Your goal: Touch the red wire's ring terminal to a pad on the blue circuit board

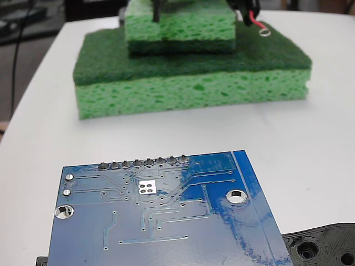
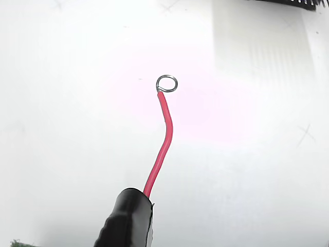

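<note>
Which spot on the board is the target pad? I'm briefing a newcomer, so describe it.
Start at the blue circuit board at the bottom of the fixed view and find the row of solder bumps along its far edge. Just below that row sits the pad, a small silvery-white square with four dark dots, unlike the round bumps and the larger mounting holes.

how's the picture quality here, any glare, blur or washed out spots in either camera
Fixed view: the blue circuit board up close is sharp, with white glare streaks on its right side; the green sponges behind are softer, and the red wire is small at the top edge. Wrist view: the red wire and its ring are crisp, but the white surface beyond is overexposed and nearly featureless.
</note>
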